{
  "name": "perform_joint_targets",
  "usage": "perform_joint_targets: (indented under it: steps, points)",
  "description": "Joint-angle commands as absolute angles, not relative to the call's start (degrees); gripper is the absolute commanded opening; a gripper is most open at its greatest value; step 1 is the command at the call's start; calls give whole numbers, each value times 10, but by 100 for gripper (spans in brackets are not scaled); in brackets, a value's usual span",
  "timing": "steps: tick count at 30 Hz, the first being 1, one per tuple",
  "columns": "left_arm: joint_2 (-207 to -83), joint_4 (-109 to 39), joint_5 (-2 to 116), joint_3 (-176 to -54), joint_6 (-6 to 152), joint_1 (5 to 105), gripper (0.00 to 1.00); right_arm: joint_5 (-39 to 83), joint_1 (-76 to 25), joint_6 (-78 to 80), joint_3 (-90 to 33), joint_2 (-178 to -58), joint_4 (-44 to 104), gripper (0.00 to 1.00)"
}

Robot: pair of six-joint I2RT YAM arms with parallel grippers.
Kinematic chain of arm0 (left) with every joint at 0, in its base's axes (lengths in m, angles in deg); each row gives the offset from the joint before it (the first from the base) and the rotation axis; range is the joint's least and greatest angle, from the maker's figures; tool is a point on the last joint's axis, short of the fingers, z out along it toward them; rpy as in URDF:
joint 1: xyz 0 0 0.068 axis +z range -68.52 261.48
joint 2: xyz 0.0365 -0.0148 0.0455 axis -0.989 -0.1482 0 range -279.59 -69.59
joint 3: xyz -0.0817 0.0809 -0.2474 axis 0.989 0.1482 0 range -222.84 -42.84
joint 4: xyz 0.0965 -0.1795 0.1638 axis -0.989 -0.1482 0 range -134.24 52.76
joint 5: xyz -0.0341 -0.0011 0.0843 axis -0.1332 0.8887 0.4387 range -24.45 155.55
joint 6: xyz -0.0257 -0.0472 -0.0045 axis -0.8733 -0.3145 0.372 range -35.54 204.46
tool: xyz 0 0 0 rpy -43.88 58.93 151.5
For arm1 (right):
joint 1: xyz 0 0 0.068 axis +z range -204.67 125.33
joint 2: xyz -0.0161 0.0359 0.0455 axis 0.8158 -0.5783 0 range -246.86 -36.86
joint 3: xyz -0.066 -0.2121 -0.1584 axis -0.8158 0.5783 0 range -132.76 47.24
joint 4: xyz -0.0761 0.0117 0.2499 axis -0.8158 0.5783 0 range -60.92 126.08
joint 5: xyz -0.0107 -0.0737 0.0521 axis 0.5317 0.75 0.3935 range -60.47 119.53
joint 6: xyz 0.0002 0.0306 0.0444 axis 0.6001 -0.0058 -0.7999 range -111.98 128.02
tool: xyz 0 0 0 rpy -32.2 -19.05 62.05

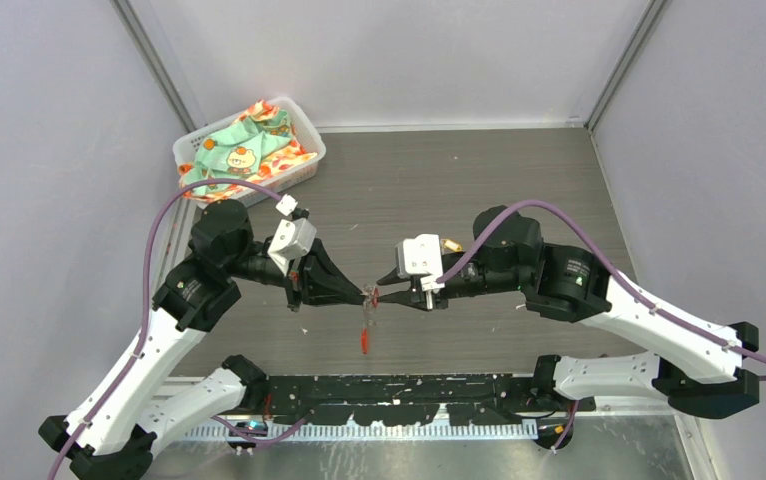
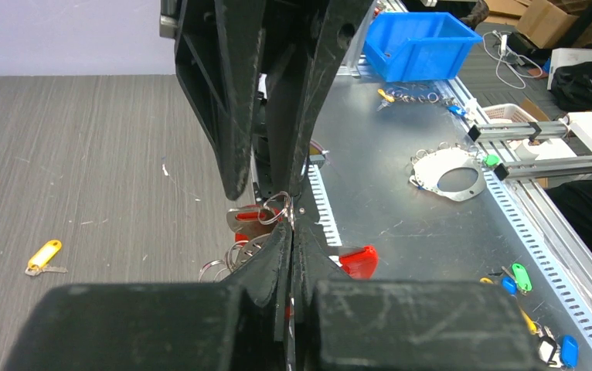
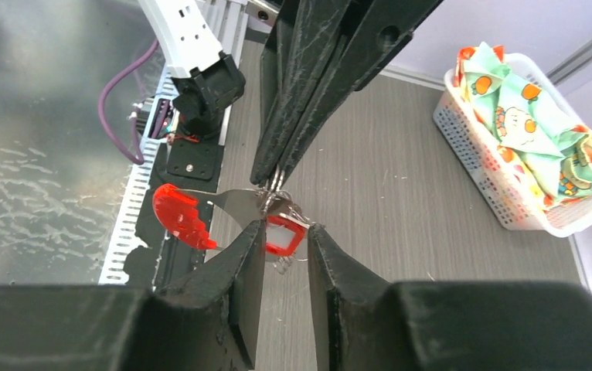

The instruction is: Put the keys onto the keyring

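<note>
Left jaws are clenched on the keyring (image 2: 277, 207), with its wire loop pinched right at their tips. Right jaws meet them tip to tip and sit part-way apart either side of the red-tagged key (image 3: 284, 236). The tag fills the gap; can't tell if it's pinched or loose. The tag faces the right wrist camera, hanging off the loop just past the left jaws' tips. The keyring's red crescent strip (image 3: 178, 216) sticks out left of the right jaws, and its silvery part runs back to the loop, long axis roughly crosswise to both jaws. In the top view the keyring dangles from the jaw tips over the table (image 1: 499, 180), long axis toward the arm bases, red end lowest. The yellow-tagged key (image 2: 43, 257) lies flat on the table, well off to the left of the left jaws, long axis slanting. Table is dark grey wood-grain. In the far-left corner is a white basket (image 1: 309, 135) of patterned cloth (image 1: 244, 150). Past the near edge are a scratched metal sheet (image 2: 409, 224) and a blue bin (image 2: 420, 46). Walls are grey.
</note>
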State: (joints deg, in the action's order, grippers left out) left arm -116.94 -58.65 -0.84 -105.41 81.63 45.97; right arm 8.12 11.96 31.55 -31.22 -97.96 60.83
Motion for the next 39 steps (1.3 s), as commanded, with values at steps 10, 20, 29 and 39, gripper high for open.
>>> perform_joint_targets:
  steps: [10, 20, 29, 39]
  points:
    - [-1159, -579, 1, -1076, 814, 461, 0, 57, 120, 324, -344, -988, 607, 10]
    - [-1161, -557, 7, -1074, 796, 461, 0, 34, 120, 318, -347, -992, 638, 1]
    - [-1164, -535, 8, -1073, 773, 461, 0, 14, 121, 323, -344, -1004, 660, 1]
    - [-1161, -541, 6, -1069, 773, 461, 0, 136, 123, 316, -307, -942, 592, 59]
